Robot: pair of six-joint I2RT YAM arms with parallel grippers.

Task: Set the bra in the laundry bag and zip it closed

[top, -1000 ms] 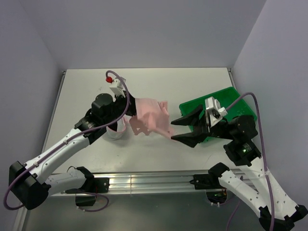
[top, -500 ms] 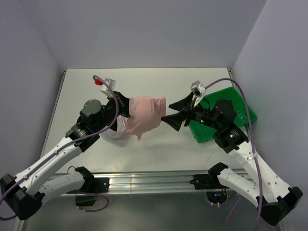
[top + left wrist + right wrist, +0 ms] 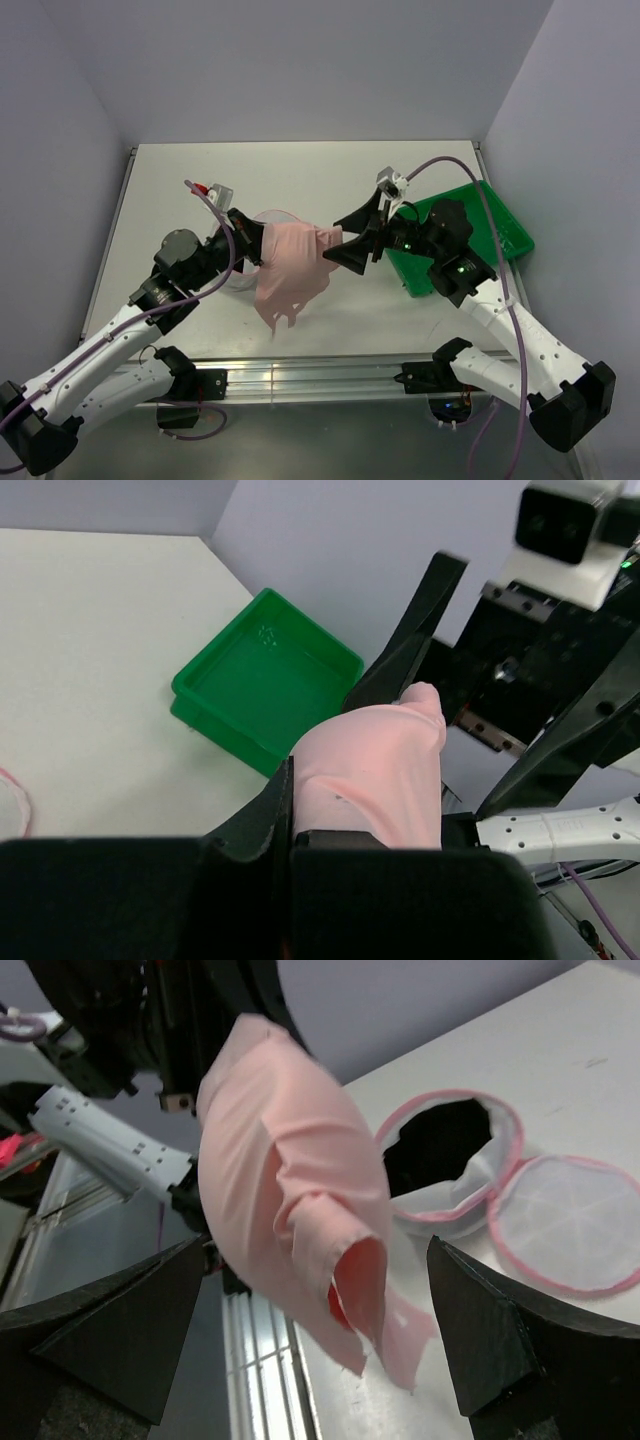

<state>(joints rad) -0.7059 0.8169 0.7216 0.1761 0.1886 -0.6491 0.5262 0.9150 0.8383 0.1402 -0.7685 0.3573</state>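
In the top view, at centre left of the frame, you are looking at the left gripper (image 3: 252, 238). Its fingers are pressing together on one end of the bra (image 3: 290, 268); the left wrist view is showing the same pinch, with pink fabric bulging out past the black fingers.

Just below and behind that gripper, the laundry bag (image 3: 455, 1198) is lying on the table (image 3: 300, 170), mostly hidden by the arm and the fabric in the top view. In the right wrist view, at upper right of the frame, it is lying open. Its dark mouth is showing inside the pink rim, and its round mesh lid (image 3: 570, 1222) is lying flat against it on the right.

At the centre of the top view, the bra is hanging off the table in a loose bunch, outside the bag, its ragged lower edge trailing toward the bottom of the frame.

Right of centre, the right gripper (image 3: 345, 238) is holding its fingers wide apart, one on each side of the bra's free end. In the right wrist view you are seeing clear gaps between fabric and both fingers.

At the right edge, the green tray (image 3: 495, 225) is sitting on the table, partly covered by the right arm.
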